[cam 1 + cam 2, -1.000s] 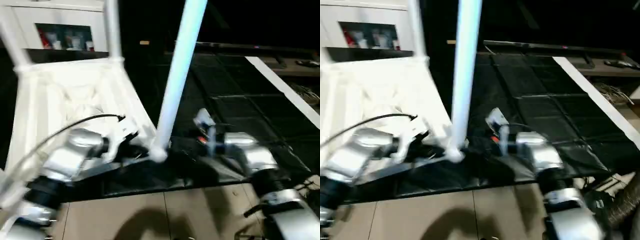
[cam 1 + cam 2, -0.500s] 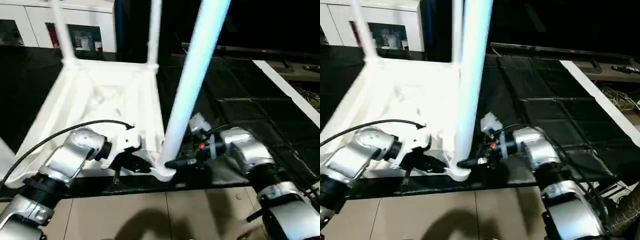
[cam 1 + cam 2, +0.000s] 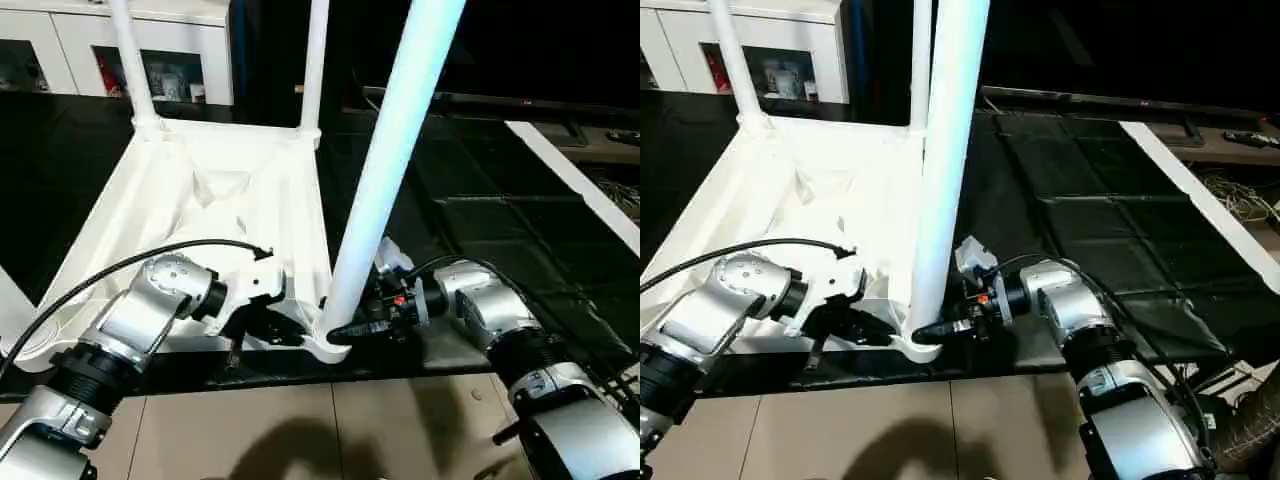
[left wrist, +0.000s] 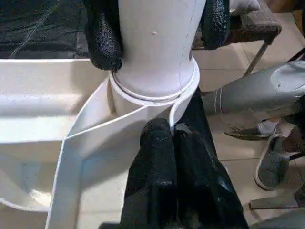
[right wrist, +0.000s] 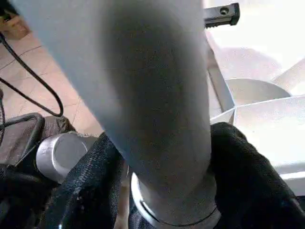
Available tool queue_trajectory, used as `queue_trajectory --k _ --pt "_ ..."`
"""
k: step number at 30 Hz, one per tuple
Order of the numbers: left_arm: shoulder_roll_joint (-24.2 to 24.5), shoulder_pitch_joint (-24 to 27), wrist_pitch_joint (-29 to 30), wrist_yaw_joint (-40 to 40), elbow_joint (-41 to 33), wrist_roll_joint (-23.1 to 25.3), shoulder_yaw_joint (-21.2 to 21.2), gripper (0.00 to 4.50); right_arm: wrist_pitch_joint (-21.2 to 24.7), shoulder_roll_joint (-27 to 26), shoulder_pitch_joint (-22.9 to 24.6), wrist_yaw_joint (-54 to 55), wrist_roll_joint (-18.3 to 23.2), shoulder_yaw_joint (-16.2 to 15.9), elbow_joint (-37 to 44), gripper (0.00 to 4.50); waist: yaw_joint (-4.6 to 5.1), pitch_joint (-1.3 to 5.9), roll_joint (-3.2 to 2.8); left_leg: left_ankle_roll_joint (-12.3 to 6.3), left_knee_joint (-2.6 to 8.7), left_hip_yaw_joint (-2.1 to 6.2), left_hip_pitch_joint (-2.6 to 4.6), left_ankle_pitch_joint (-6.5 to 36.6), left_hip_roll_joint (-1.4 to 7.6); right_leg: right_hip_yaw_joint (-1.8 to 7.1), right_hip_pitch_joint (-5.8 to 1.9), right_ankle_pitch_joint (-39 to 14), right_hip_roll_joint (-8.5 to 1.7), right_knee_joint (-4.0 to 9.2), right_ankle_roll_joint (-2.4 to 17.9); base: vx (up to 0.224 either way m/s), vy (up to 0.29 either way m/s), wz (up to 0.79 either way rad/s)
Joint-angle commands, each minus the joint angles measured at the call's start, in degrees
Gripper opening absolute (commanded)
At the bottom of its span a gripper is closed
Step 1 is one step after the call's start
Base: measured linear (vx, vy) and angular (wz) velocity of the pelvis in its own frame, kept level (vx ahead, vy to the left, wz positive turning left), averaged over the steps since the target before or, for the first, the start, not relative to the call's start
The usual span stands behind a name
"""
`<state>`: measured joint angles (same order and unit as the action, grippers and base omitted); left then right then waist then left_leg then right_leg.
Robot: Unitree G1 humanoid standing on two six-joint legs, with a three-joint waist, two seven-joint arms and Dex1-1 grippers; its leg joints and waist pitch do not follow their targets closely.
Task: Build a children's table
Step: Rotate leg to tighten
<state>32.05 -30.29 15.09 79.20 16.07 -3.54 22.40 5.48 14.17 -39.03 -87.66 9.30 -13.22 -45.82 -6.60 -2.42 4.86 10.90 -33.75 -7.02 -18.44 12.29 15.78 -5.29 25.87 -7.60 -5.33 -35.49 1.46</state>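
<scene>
Far left and back: white cabinet (image 3: pixel 120 55) with glass doors. In front of it, on the black-covered table, the children's table top (image 3: pixel 200 215), upside down, ribbed underside up, two far legs (image 3: pixel 128 55) standing upright in the far corner sockets. Near the front edge, left hand (image 3: pixel 262 330), clenched shut, fingers (image 4: pixel 167 181) pressed together on the top's rim just beside the near corner socket (image 4: pixel 152 90). Rising from that socket, the near leg (image 3: pixel 385 170), seated in the round collar and leaning slightly rightward toward its upper end. Right of it, right hand (image 3: pixel 355 325), grasping the leg's base, one black finger (image 4: pixel 102 36) on either side of it just above the socket. Beyond the covered table's near edge, beige tiled floor (image 3: pixel 300 430).
</scene>
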Motion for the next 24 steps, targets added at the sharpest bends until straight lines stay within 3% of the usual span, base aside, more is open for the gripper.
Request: queue_trajectory --k 1,11,13,14,17,18,19,21,22,24 --pt "-0.4 -0.8 -0.6 1.6 0.5 1.3 2.6 0.00 -0.1 0.3 -0.9 -1.6 -0.3 -0.3 -0.4 2.33 0.32 3.73 -0.96 -1.79 3.94 -3.27 -1.46 8.1 -3.12 1.75 -4.88 -14.7 -0.92 3.14 11.3 0.000 0.000 0.00" --pt "-1.8 -1.3 2.2 0.8 1.9 0.0 1.5 0.00 1.1 -0.1 0.5 -2.8 0.6 -0.6 1.5 2.12 0.36 3.69 -1.27 -1.56 3.91 -3.23 -1.42 9.3 -3.16 1.75 -4.89 -15.1 -0.82 3.19 11.4 0.000 0.000 0.00" --pt "-2.5 -1.9 3.4 0.0 2.9 -0.3 1.1 0.00 1.8 -0.6 1.2 -2.1 1.0 -0.5 2.5 2.11 0.30 3.72 -1.52 -1.54 3.84 -3.23 -1.35 9.3 -3.18 1.73 -4.81 -14.4 -0.79 3.18 11.7 0.000 0.000 0.00" --pt "-3.1 -2.2 3.6 -1.0 3.6 -0.1 0.8 0.00 2.0 -1.0 1.8 -1.3 1.1 -0.5 3.2 2.11 0.24 3.77 -1.92 -1.49 3.89 -3.18 -1.26 9.4 -3.19 1.75 -4.84 -14.1 -0.77 3.10 11.9 0.000 0.000 0.00" --pt "-4.9 -3.1 5.2 -4.1 5.2 0.1 -0.3 0.00 3.0 -2.2 3.1 3.0 0.6 -0.1 4.1 2.11 0.23 3.63 -1.85 -1.56 3.90 -3.32 -1.12 10.0 -3.24 1.76 -4.73 -14.3 -0.61 3.35 11.8 0.000 0.000 0.00" --pt "-5.9 -3.6 5.8 -6.0 6.1 0.1 -1.0 0.00 3.4 -2.9 3.3 5.7 0.2 0.2 3.7 2.11 0.29 3.48 -1.64 -1.35 3.90 -3.32 -1.28 11.3 -3.44 1.73 -4.80 -17.9 -0.66 3.75 10.7 0.000 0.000 0.00" --pt "-6.8 -4.0 6.4 -7.7 6.8 0.1 -1.7 0.00 3.2 -3.7 3.4 8.8 -0.5 0.5 3.3 2.11 0.32 3.39 -1.88 -1.20 3.91 -3.27 -1.28 11.9 -3.57 1.66 -4.80 -19.9 -0.65 3.99 10.0 0.000 0.000 0.00" --pt "-9.0 -5.0 7.3 -12.3 8.7 0.5 -3.2 0.00 2.4 -5.6 3.2 16.6 -2.2 1.4 1.7 2.08 0.68 3.08 -1.67 -0.86 3.87 -3.24 -1.24 14.0 -3.85 1.33 -4.58 -27.2 -0.52 4.84 6.8 0.000 0.000 0.00" --pt "-9.8 -5.4 7.8 -14.1 9.5 0.5 -3.8 0.00 2.2 -6.4 3.1 19.8 -2.9 1.7 1.0 2.07 0.82 3.02 -1.61 -0.37 3.53 -3.23 -0.91 14.8 -4.18 0.94 -4.19 -32.3 -0.48 5.63 4.2 -0.057 -0.020 -0.03" --pt "-11.2 -6.0 8.8 -16.2 10.5 0.1 -4.7 0.00 2.2 -7.9 2.6 25.2 -3.7 2.6 -0.4 2.03 1.39 2.97 -1.48 -0.17 3.14 -3.10 -0.85 15.5 -4.55 -0.02 -3.83 -38.4 -0.53 6.78 0.9 -0.069 -0.017 -0.04"
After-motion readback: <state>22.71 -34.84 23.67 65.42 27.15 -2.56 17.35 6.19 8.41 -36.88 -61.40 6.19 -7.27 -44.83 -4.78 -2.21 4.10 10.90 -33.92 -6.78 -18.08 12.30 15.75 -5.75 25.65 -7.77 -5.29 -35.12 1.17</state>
